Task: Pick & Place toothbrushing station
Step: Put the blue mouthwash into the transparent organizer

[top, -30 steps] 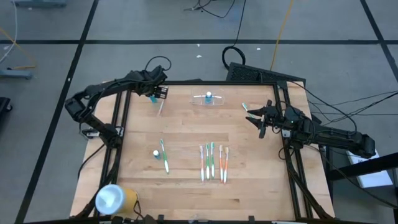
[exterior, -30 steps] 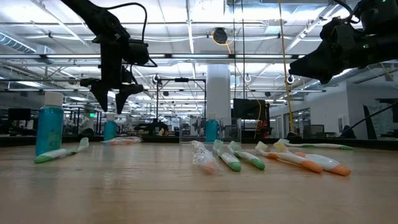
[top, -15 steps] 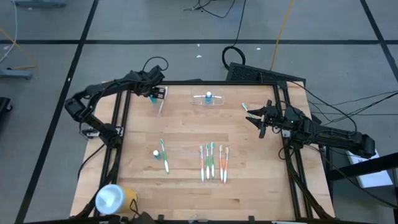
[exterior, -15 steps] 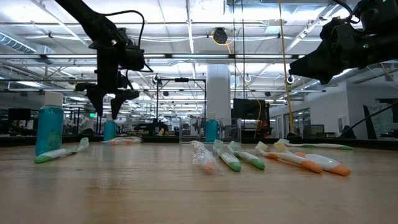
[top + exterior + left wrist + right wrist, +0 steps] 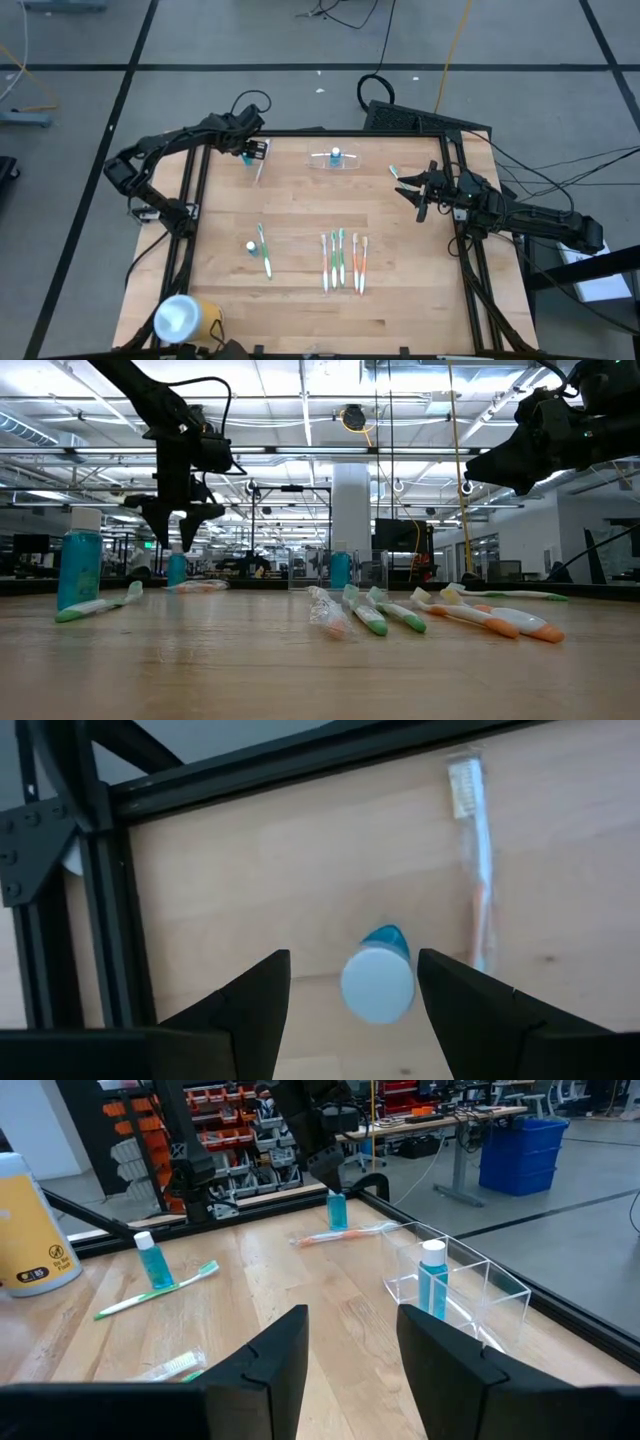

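Left gripper (image 5: 250,150) open over a small blue bottle (image 5: 378,983); right gripper (image 5: 418,193) open, clear of the toothbrushing station (image 5: 335,160).

We see the toothbrushing station at the table's (image 5: 300,215) far edge, roughly midway between the two arms, a blue bottle standing inside it (its clear walls show best in the right wrist view (image 5: 455,1285)). At the far left corner our left gripper hangs with its fingers (image 5: 250,1010) spread on either side of the white-capped bottle, a wrapped toothbrush (image 5: 476,860) lying just beside. Our right gripper hovers near the right edge, its fingers (image 5: 270,1360) apart and holding nothing. Five toothbrushes (image 5: 343,260) lie side by side nearer the front, and a yellow cylinder (image 5: 185,320) sits at the front left corner.
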Robot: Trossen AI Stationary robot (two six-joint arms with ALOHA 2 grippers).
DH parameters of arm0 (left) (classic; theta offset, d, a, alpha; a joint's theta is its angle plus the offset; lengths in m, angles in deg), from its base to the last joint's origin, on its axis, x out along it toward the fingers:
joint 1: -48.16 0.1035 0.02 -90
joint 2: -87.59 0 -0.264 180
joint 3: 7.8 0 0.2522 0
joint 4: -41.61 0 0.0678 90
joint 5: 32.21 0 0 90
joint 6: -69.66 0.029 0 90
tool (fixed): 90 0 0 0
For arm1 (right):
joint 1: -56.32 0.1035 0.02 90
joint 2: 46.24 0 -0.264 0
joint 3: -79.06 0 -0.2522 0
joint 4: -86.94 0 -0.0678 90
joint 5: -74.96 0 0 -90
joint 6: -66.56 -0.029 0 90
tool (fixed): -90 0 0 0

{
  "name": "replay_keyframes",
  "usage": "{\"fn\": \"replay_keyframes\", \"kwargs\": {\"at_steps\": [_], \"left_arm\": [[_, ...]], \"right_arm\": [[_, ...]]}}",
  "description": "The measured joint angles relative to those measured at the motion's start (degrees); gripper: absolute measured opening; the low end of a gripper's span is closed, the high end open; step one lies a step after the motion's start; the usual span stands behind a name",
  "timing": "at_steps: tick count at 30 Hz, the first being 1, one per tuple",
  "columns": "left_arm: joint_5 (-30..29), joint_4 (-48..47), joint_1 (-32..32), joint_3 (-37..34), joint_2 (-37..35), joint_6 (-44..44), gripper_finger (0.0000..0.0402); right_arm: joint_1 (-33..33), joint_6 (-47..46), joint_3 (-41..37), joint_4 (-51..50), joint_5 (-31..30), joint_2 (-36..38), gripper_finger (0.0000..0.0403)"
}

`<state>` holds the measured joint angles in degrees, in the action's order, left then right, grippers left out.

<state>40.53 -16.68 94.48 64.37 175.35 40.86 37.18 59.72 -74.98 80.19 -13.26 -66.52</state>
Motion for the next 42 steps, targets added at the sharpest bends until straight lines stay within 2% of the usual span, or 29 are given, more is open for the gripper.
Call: {"fn": "replay_keyframes", "kwargs": {"at_steps": [18,21,28,31,34,39,42], "left_arm": [[1.32,-0.20,0.04,0.00,0.00,0.62,0.0226],[1.38,-0.20,0.04,0.00,0.00,0.59,0.0208],[2.43,-0.13,0.04,0.00,0.00,0.53,0.0122],[3.10,-0.11,0.02,0.03,-0.07,0.46,0.0100],[3.53,-0.11,0.04,0.04,-0.09,0.48,0.0099],[3.74,0.71,-0.58,0.04,-0.09,3.89,0.0120],[4.20,1.95,-1.82,0.02,-1.58,4.80,0.0113]], "right_arm": [[0.00,0.01,0.00,-0.01,0.01,0.00,0.0146],[0.00,-0.01,0.00,-0.01,0.00,0.00,0.0146],[0.02,0.01,0.00,-0.22,0.02,0.00,0.0146],[0.02,-0.01,0.00,-0.42,0.00,0.00,0.0146],[0.00,0.01,0.00,-0.40,0.00,0.00,0.0146],[0.02,0.01,0.00,-0.40,0.00,0.02,0.0146],[0.00,0.01,0.00,-0.40,0.00,0.00,0.0146]]}}
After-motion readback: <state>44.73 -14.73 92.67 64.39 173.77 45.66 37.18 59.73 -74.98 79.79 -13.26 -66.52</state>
